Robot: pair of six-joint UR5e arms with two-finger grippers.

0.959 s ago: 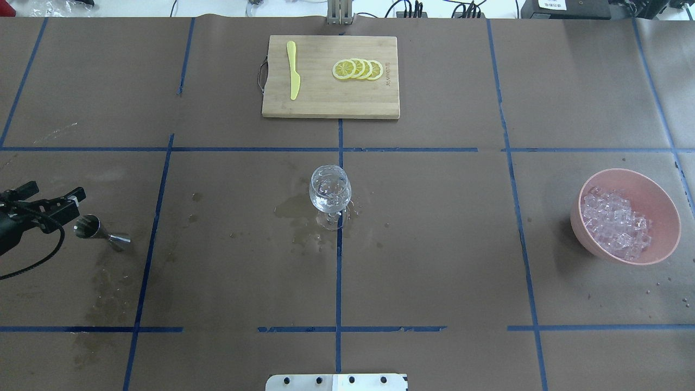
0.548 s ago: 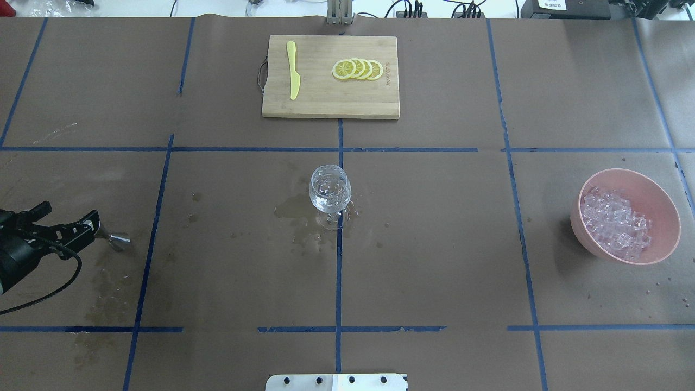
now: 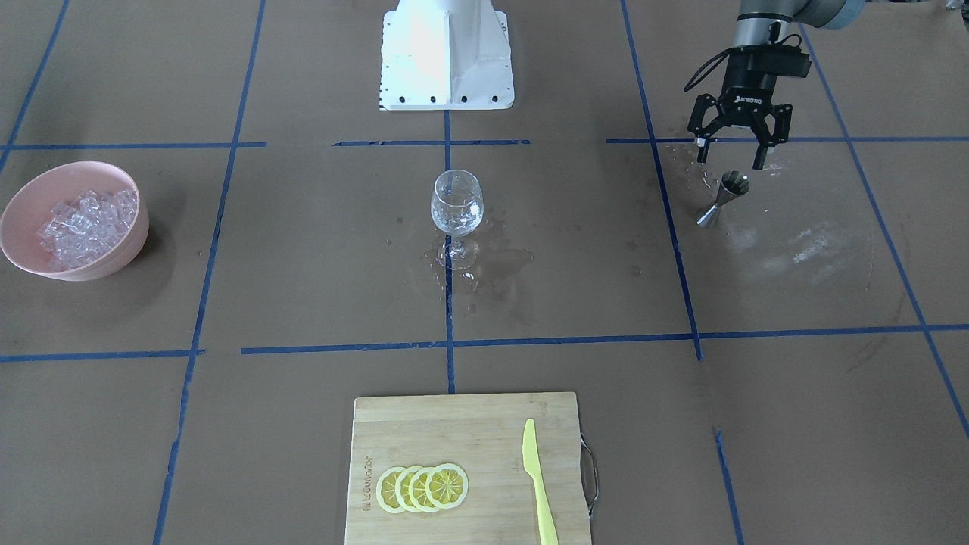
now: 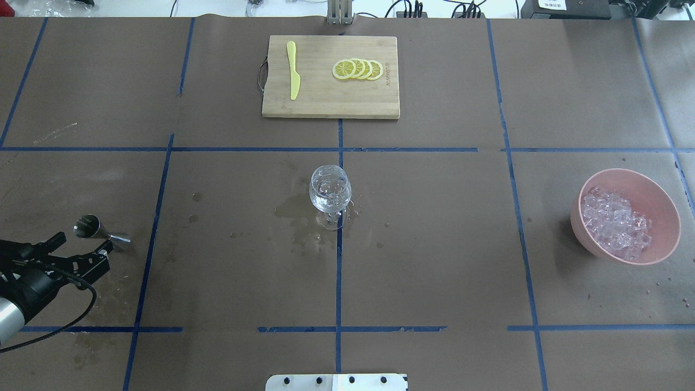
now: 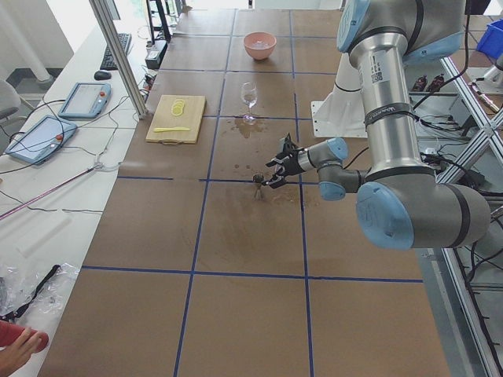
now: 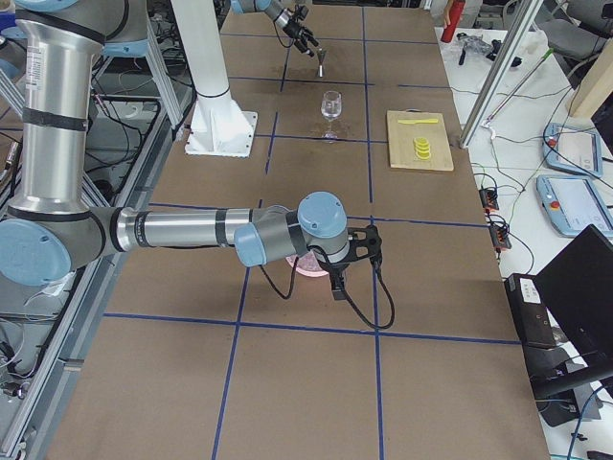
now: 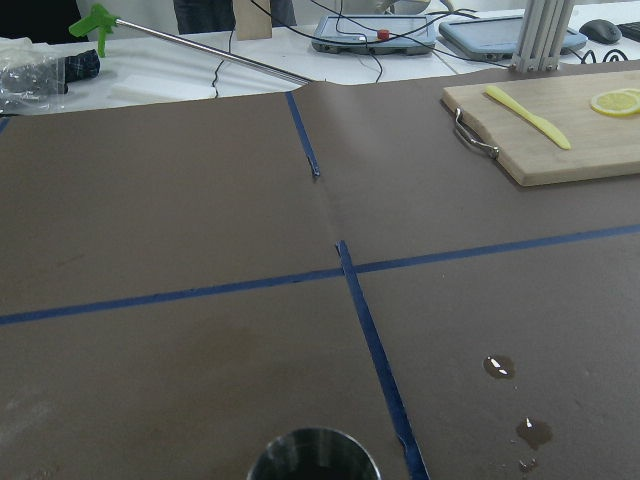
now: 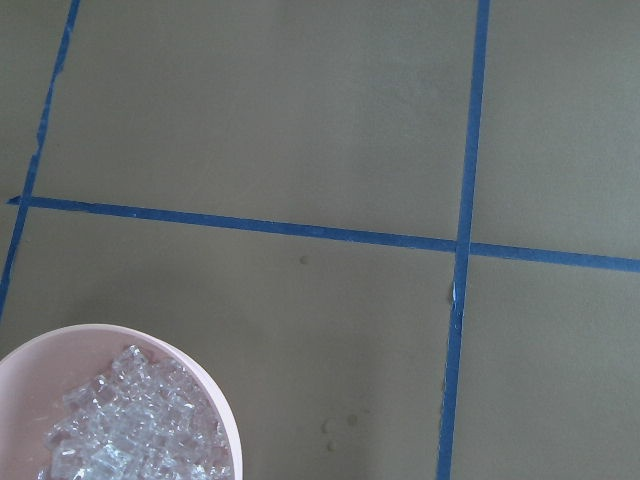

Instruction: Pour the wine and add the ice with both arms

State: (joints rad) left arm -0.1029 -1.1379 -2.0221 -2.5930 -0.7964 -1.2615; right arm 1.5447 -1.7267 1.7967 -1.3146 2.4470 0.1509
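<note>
A clear stemmed wine glass (image 4: 329,189) stands at the table's middle (image 3: 456,200), with glints low in its bowl; I cannot tell liquid from ice there. The ice (image 4: 613,222) is heaped in a pink bowl (image 4: 663,202) at the right, and it also shows in the right wrist view (image 8: 130,432). A steel jigger (image 4: 91,227) stands upright at the left (image 3: 723,198). My left gripper (image 3: 733,154) is open and empty, just on the robot's side of the jigger (image 4: 84,244). My right gripper (image 6: 351,261) shows only in the exterior right view, by the bowl; it is open and empty.
A wooden cutting board (image 4: 326,106) at the far middle carries a yellow knife (image 4: 294,70) and lemon slices (image 4: 357,69). Wet patches (image 4: 296,209) lie around the glass foot, and damp stains (image 3: 795,250) lie near the jigger. The white robot base (image 3: 447,53) is at the near edge.
My left gripper has moved toward the robot's side, passing over the jigger, and stays open. The jigger, glass and bowl have not moved.
</note>
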